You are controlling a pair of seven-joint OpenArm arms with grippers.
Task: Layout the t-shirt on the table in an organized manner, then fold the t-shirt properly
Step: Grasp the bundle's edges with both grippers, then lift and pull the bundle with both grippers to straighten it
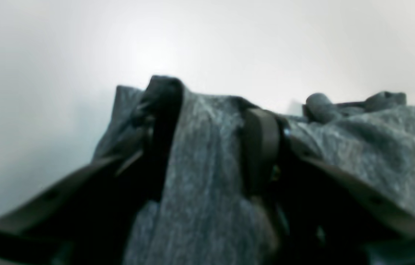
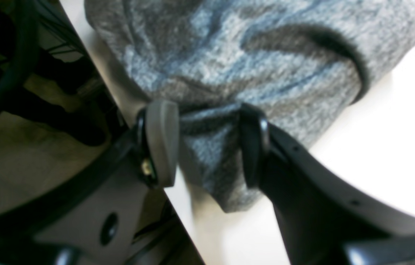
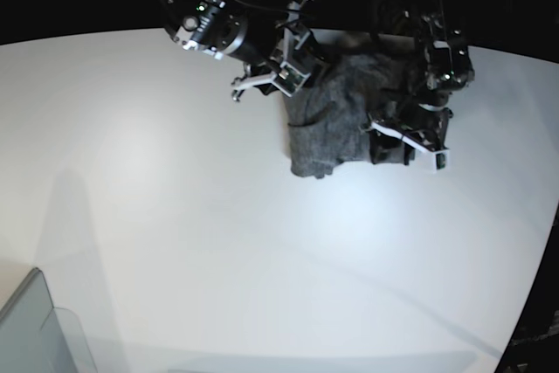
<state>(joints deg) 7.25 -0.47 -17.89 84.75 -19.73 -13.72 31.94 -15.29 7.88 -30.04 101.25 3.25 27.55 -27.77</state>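
We see white table (image 3: 175, 216), curved edge, grey bin corner (image 3: 35, 329) at near left. T-shirt (image 3: 336, 120) bunched at far edge between arms. Right gripper (image 2: 207, 141) part open over shirt fold. Left gripper (image 1: 211, 147) closing around shirt fabric.

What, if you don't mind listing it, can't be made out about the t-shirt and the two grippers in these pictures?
- Left wrist view: the left gripper is blurred, but still closing around the t-shirt.
- Right wrist view: the right gripper is part open over a fold; the shirt's upper part is cut off by the edge.
- Base view: the bunched t-shirt hides sleeves and collar; both arms cover its far corners on the table.
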